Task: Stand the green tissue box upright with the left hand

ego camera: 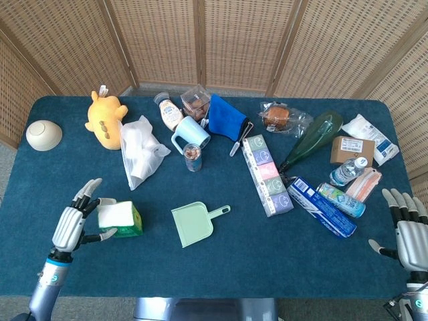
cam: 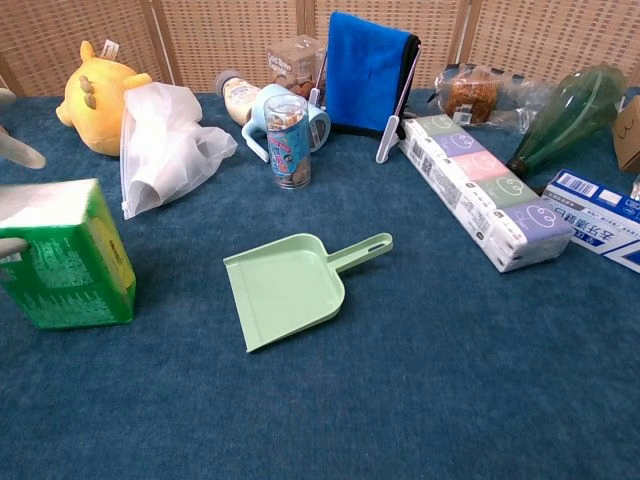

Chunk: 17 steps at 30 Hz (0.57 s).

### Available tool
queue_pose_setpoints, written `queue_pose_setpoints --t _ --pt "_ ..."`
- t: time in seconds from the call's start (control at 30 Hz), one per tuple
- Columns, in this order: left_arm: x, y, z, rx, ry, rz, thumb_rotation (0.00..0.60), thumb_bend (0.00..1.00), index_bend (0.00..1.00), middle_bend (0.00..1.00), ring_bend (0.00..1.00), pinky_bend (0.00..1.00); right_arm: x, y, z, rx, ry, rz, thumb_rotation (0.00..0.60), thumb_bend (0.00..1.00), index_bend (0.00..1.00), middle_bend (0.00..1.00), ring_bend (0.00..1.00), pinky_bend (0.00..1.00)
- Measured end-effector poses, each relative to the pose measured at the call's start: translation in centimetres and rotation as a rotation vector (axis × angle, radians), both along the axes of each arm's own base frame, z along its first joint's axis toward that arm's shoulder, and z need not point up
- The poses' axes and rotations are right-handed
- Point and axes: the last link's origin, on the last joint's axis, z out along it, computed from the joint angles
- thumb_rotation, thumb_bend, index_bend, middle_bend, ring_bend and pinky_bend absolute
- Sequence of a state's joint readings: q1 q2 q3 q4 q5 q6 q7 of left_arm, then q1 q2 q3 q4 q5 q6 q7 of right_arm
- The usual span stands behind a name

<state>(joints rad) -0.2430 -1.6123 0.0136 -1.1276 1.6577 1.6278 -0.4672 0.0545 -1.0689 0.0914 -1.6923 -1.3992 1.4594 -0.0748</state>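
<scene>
The green tissue box (ego camera: 119, 219) stands on the blue table, white top face up, left of the pale green dustpan (ego camera: 193, 223). In the chest view the box (cam: 68, 270) sits flat at the far left. My left hand (ego camera: 72, 225) is just left of the box with its fingers spread and nothing held; the thumb tip lies close to the box's near corner. Only fingertips (cam: 18, 152) of that hand show at the chest view's left edge. My right hand (ego camera: 406, 227) hangs at the table's right front corner, fingers apart, holding nothing.
A white plastic bag (ego camera: 139, 151) and yellow plush toy (ego camera: 105, 119) lie behind the box, a white bowl (ego camera: 44, 134) at far left. A snack cup (cam: 288, 141), blue mug (ego camera: 188, 136), tissue multipack (ego camera: 267, 174) and several packages fill the centre and right.
</scene>
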Motion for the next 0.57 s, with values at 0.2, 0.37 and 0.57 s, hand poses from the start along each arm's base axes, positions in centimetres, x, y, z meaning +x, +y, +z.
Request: queue_pose_setpoints --t 0.2,0.37,0.57 --pt "0.4 -1.2 2.4 0.068 -0.007 -0.04 0.6 0.0 0.33 0.04 0.0 0.09 0.1 0.0 0.0 0.0 0.0 0.003 0.6 0.0 0.0 0.0 0.0 0.0" --pt "0.6 -1.6 4.9 0.11 0.072 -0.038 0.6 0.0 0.33 0.0 0.0 0.09 0.1 0.1 0.0 -0.001 0.002 0.005 0.6 0.0 0.0 0.0 0.0 0.0" --pt "1.1 -1.9 8.1 0.131 0.218 0.03 0.6 0.0 0.3 0.0 0.0 0.07 0.1 0.1 0.1 -0.005 0.004 0.005 0.6 0.0 0.0 0.0 0.0 0.0"
